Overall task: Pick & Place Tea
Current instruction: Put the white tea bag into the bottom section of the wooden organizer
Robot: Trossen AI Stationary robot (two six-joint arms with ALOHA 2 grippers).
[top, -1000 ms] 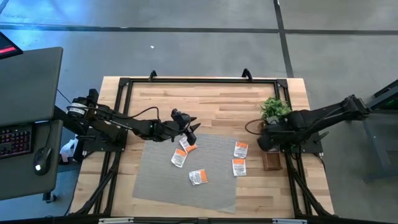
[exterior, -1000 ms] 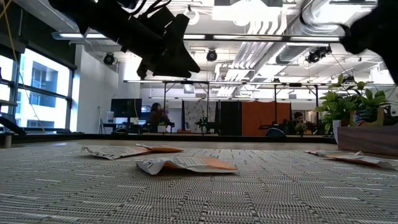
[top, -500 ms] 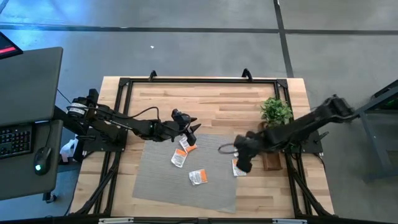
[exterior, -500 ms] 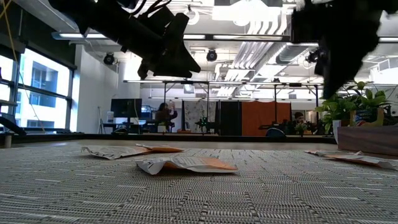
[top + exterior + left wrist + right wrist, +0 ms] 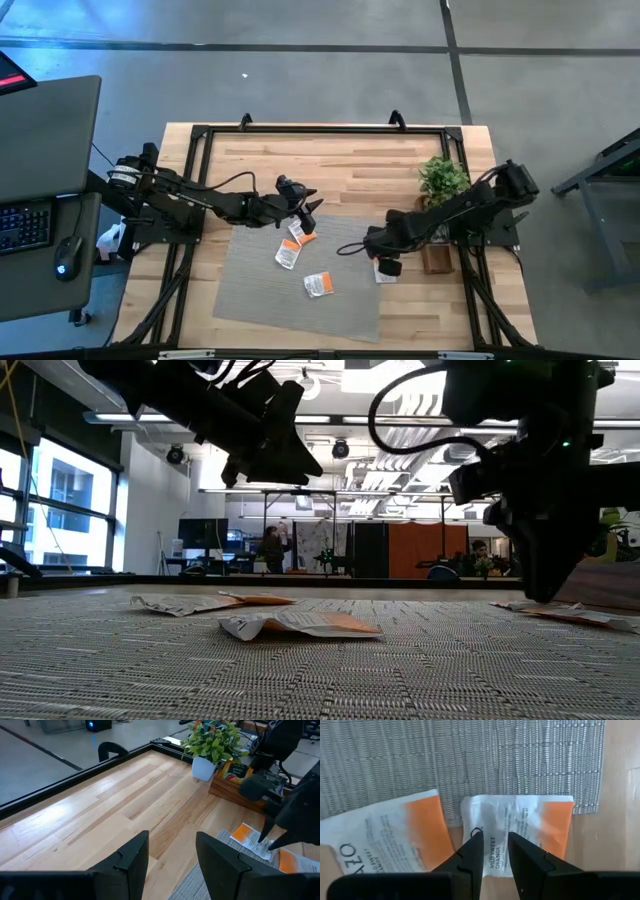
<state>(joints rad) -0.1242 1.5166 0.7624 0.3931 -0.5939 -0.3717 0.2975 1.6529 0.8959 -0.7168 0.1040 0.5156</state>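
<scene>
A computer keyboard [image 5: 25,225] and mouse [image 5: 66,257] sit on a dark desk far left of the wooden table [image 5: 340,160]. The left gripper [image 5: 308,205] hangs above the middle of the grey mat's far edge, its jaws spread and holding nothing. Just beneath and near it, two tea sachets [image 5: 298,233] overlap at the mat's far edge, another tea sachet [image 5: 287,254] lies beside them, and a fourth sachet [image 5: 319,285] rests toward the mat's middle; all are white with orange.

To the right, the right gripper [image 5: 385,255] is lowered onto the mat's right edge, its fingers [image 5: 470,855] a narrow gap apart and standing over a white-and-orange sachet [image 5: 520,832] that lies half on the mat, half on the wood. Its print reads "WILD SWEET ORANGE". Whether the tips grip the packet cannot be told. A neighbouring sachet [image 5: 385,837] beside it shows the letters "ZO".

Further right, a green potted plant [image 5: 442,178] stands at the far end of a narrow brown wooden tray [image 5: 435,258], just off the mat.
</scene>
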